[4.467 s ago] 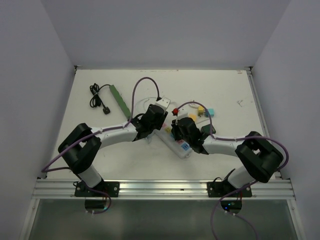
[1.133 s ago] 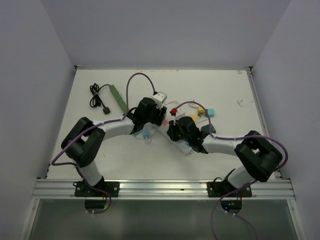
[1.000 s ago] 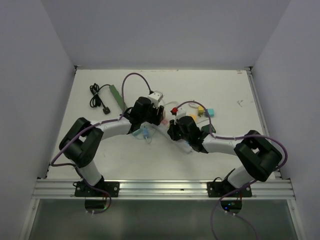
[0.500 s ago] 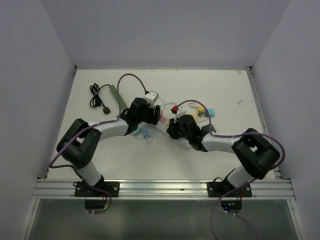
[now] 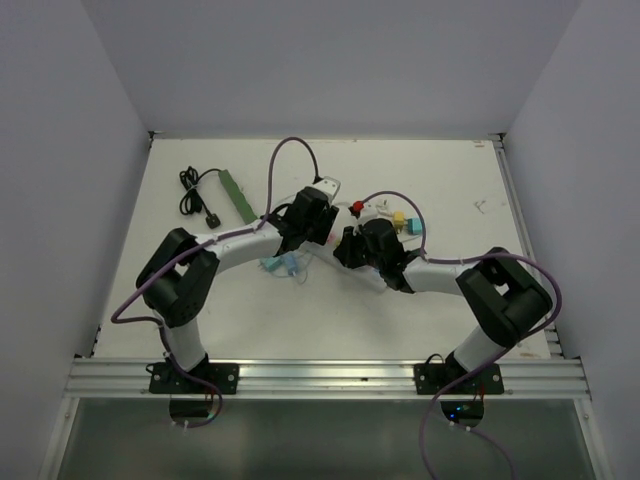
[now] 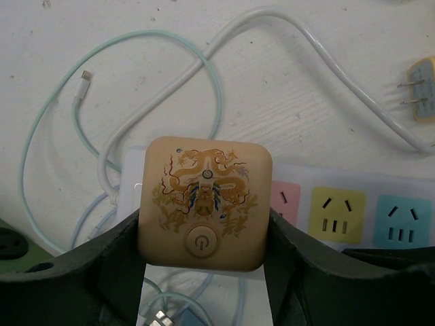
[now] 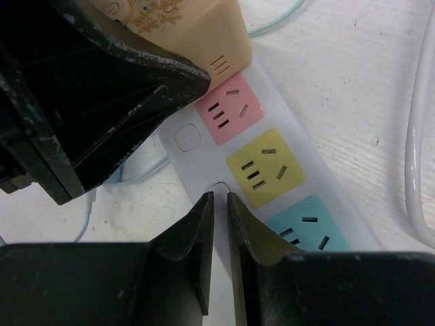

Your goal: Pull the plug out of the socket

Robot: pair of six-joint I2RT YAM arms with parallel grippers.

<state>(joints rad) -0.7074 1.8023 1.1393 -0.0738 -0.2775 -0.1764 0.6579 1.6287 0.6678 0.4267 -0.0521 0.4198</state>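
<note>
A: Location of the plug (image 6: 204, 204)?

B: Seated on the power strip (image 7: 198, 166), at the end of the coloured row, just beside the pink socket (image 6: 285, 198).

A: Hold on it?

B: Clamped in the left gripper (image 6: 204, 234), jaws about half open, pressing on two opposite sides. Right gripper (image 7: 219, 204) nearly closed, nothing inside, tips down at the strip's edge by the yellow socket (image 7: 265, 166).

A: Direction to pull?

B: Straight off the strip's face, toward the left wrist. Strip's length crosswise to that, running off to the right in the left wrist view. Probably best with the right tips pinning the strip down.

A: Count?

B: One seated plug, three bare sockets in view, a white cable (image 6: 326, 61), a mint cable (image 6: 217, 102), one loose yellow plug (image 6: 423, 88).
</note>
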